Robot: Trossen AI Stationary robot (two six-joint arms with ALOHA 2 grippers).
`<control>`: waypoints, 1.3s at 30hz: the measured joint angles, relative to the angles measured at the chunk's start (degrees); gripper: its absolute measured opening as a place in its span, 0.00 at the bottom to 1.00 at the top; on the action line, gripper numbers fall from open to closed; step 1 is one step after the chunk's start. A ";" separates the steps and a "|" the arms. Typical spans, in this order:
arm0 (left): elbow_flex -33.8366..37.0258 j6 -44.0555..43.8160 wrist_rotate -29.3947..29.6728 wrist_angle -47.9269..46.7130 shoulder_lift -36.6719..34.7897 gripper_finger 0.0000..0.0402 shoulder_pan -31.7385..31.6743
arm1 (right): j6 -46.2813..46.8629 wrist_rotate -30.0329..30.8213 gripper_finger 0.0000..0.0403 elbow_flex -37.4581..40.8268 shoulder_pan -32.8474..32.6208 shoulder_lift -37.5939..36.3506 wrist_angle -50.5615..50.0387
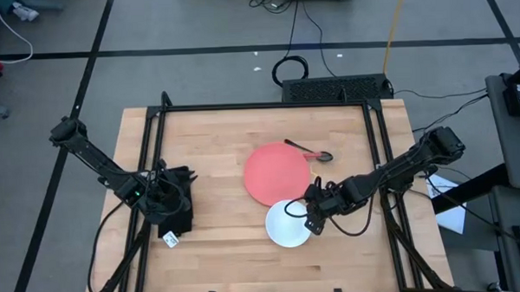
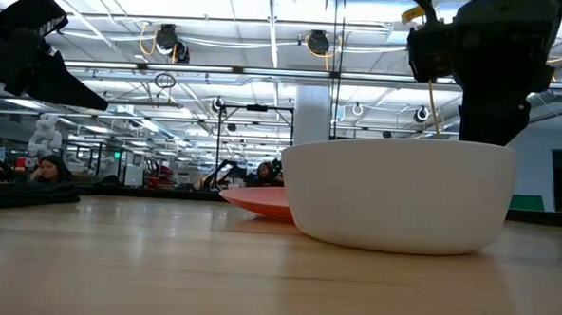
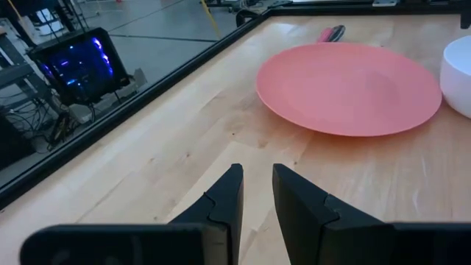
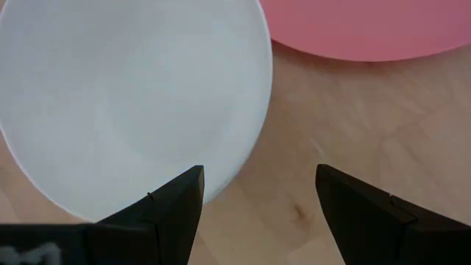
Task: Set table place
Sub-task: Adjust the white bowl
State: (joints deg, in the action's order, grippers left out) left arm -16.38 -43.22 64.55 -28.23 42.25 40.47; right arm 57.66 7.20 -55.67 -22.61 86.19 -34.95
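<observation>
On the light-wood table [image 1: 216, 139] a pink plate [image 1: 277, 173] lies flat near the middle. A white bowl [image 1: 288, 223] stands upright just nearer, touching or overlapping the plate's near rim. A spoon [image 1: 308, 151] with a dark handle lies at the plate's far right edge. My right gripper [image 4: 257, 173] hangs open over the bowl's right rim [image 4: 250, 125], one finger above the bowl's inside and one above the bare wood. My left gripper [image 3: 256, 173] waits at the table's left, pointing toward the plate [image 3: 349, 85], its fingers a narrow gap apart with nothing between them.
Black frame rails [image 1: 157, 167] run along the table's left, far and right sides. Bare wood [image 3: 184, 147] lies between my left gripper and the plate. In the low view the bowl [image 2: 398, 196] stands close in front, the plate [image 2: 260, 202] behind it.
</observation>
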 joint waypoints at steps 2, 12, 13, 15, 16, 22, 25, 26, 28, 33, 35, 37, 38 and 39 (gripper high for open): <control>0.00 0.00 0.00 -0.01 0.00 0.20 0.00 | 0.07 0.00 0.62 0.94 -0.02 0.00 1.85; 0.00 0.00 0.00 -0.02 0.01 0.20 0.00 | -0.26 -0.01 0.62 1.63 0.00 0.57 4.11; 0.00 0.00 0.00 0.00 0.01 0.20 0.00 | -0.29 -0.02 0.62 1.63 0.00 0.94 4.31; 0.00 0.00 0.00 -0.04 -0.01 0.20 0.00 | -0.84 -0.08 0.62 1.63 0.00 1.83 4.53; 0.00 0.01 0.00 -0.02 0.00 0.20 0.00 | -1.09 -0.24 0.62 1.63 0.00 2.10 5.12; 0.00 0.86 0.00 0.25 0.01 0.20 0.02 | -1.91 -1.21 0.62 1.63 0.02 3.62 7.05; 0.00 0.94 0.00 0.22 -0.01 0.20 0.02 | -2.98 -1.33 0.61 1.63 0.02 4.21 6.85; 0.00 0.94 0.00 0.22 0.01 0.20 0.01 | -3.05 -1.33 0.60 1.63 0.02 4.47 7.05; 0.00 0.94 0.00 0.26 -0.01 0.20 0.02 | -3.46 -1.35 0.57 1.63 0.02 4.61 6.75; 0.00 0.96 0.00 0.32 0.01 0.20 0.00 | -4.19 -1.31 0.43 1.63 0.02 4.72 7.24; 0.00 1.05 0.00 0.35 0.01 0.20 0.00 | -4.19 -1.33 0.37 1.63 0.02 4.70 7.56; 0.00 1.07 0.00 0.34 0.01 0.20 0.01 | -4.19 -1.32 0.30 1.63 0.02 4.71 7.50; 0.00 1.07 0.00 0.35 0.01 0.20 0.00 | -4.19 -1.31 0.27 1.63 0.02 4.70 7.51; 0.00 1.07 0.00 0.35 0.01 0.20 0.00 | -4.32 -1.32 0.24 1.63 0.04 4.70 7.56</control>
State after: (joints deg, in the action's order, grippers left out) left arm -16.38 -42.15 64.55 -27.88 42.26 40.47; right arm 53.35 5.88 -54.04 -22.57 90.89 -27.39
